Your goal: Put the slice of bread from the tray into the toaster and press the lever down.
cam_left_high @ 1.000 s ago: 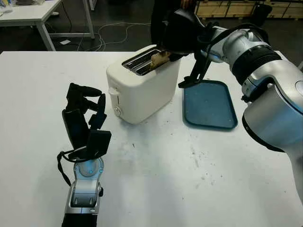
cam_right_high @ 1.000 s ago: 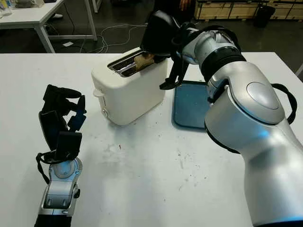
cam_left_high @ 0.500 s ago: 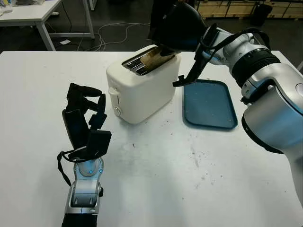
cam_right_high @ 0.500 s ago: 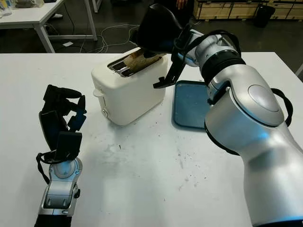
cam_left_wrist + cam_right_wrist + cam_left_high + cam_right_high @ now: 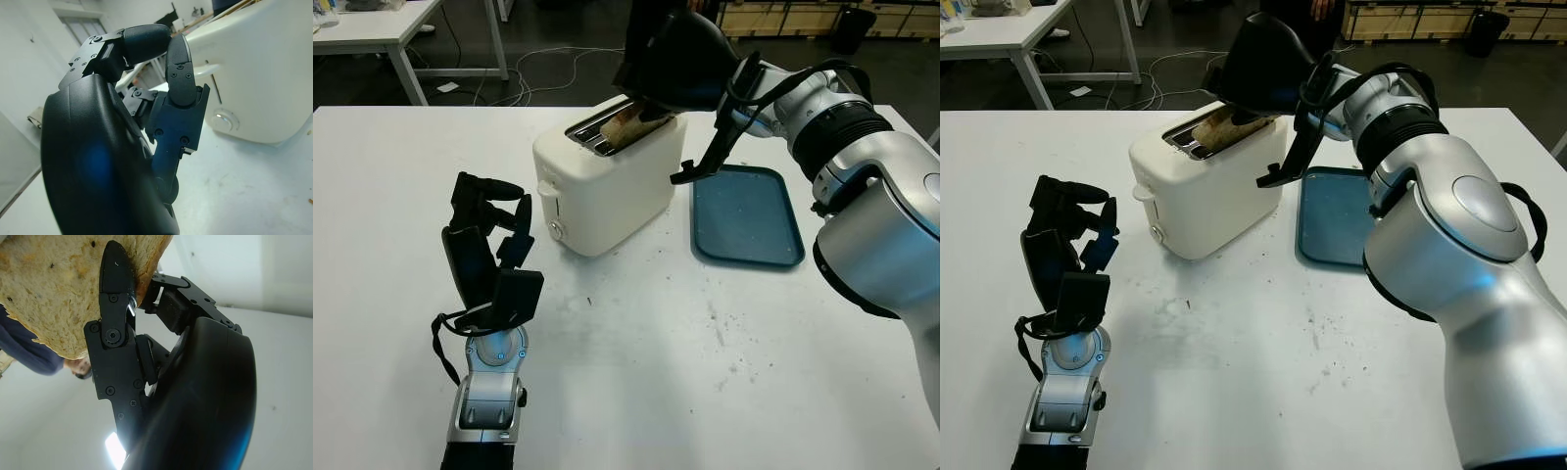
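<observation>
Bread (image 5: 628, 121) sits pinched in the right hand (image 5: 668, 61), upper centre of frame, its low edge at the toaster (image 5: 607, 179) slot. To do this well: line slice w/ slot lengthwise, keep it upright, ease down, let go only once seated. Tray (image 5: 747, 216) empty, right of toaster. Left hand (image 5: 489, 245) curled, holding nothing, lower left. Lever (image 5: 548, 190) not yet pressed.

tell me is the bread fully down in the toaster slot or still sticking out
Still sticking out. The slice of bread is tilted, partly in the toaster slot, its upper part above the top, gripped by the right hand.
</observation>
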Motion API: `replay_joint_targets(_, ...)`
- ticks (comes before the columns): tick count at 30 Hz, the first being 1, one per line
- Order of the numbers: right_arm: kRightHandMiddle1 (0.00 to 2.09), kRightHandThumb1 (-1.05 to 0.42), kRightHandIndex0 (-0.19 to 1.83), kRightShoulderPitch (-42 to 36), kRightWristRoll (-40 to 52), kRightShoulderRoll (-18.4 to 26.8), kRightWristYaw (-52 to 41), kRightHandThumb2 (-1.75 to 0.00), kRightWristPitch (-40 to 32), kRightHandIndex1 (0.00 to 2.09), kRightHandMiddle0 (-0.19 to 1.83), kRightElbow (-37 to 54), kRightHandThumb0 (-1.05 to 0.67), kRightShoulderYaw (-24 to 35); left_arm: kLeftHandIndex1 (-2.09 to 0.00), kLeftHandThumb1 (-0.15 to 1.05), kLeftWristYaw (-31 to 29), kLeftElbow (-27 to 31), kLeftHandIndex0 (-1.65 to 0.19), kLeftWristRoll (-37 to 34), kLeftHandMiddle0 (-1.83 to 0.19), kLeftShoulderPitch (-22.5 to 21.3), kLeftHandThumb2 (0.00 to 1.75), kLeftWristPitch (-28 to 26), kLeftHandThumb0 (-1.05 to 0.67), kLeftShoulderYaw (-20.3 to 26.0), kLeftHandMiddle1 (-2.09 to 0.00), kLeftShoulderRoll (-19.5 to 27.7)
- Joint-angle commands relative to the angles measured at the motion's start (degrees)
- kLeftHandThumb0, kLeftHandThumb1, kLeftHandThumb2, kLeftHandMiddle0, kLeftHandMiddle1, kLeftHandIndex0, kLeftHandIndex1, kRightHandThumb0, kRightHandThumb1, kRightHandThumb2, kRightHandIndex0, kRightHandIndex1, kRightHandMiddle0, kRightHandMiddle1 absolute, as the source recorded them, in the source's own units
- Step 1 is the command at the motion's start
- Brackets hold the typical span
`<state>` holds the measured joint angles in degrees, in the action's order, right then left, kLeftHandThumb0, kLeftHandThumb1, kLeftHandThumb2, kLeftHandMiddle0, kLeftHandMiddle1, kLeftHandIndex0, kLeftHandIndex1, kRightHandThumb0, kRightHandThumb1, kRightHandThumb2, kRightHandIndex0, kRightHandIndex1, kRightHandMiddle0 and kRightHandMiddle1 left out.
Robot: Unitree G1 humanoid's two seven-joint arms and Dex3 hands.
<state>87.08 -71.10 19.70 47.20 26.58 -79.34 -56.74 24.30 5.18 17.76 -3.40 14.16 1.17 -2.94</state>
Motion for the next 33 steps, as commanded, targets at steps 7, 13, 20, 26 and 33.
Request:
replay_joint_targets(7, 1.74, -0.92, 1.17, -0.8, 4.2, -0.5, 1.6, -0.34, 4.0, 1.75, 0.85, 0.4, -0.58, 3.6, -1.66, 0.92, 0.0, 0.0, -0.41, -0.3, -0.66, -0.2, 0.38, 0.2, -0.43, -0.2, -1.75, -0.7)
replay_joint_targets(13, 1.75, -0.92, 1.17, -1.2, 7.7, -1.2, -0.9, -0.32, 6.2, 1.75, 0.84, 0.6, -0.55, 7.0, -1.66, 0.92, 0.0, -0.2, -0.4, 0.0, -0.66, -0.1, 0.38, 0.5, -0.43, -0.3, -1.75, -0.5)
replay_joint_targets(20, 1.74, -0.92, 1.19, -1.7, 10.4, -1.8, -3.0, -0.33, 7.9, 1.75, 0.86, 0.7, -0.53, 10.1, -1.66, 0.92, 0.2, -0.3, -0.4, 0.3, -0.66, -0.1, 0.38, 0.5, -0.44, -0.2, -1.75, -0.4)
replay_joint_targets(26, 1.74, -0.92, 1.17, -1.7, 9.2, -1.6, -3.8, -0.35, 7.0, 1.75, 0.84, 0.7, -0.54, 8.8, -1.65, 0.92, 0.3, 0.2, -0.4, 0.3, -0.65, 0.0, 0.38, -0.2, -0.45, -0.3, -1.75, -0.8)
replay_joint_targets(33, 1.41, -0.92, 0.94, -1.9, 10.3, -1.2, -19.4, -0.22, 6.4, 1.61, 0.81, -0.1, -0.64, 8.9, -1.66, 0.92, 0.2, 0.4, -0.41, 0.2, -0.66, -0.1, 0.38, -0.3, -0.45, -0.3, -1.75, -0.8)
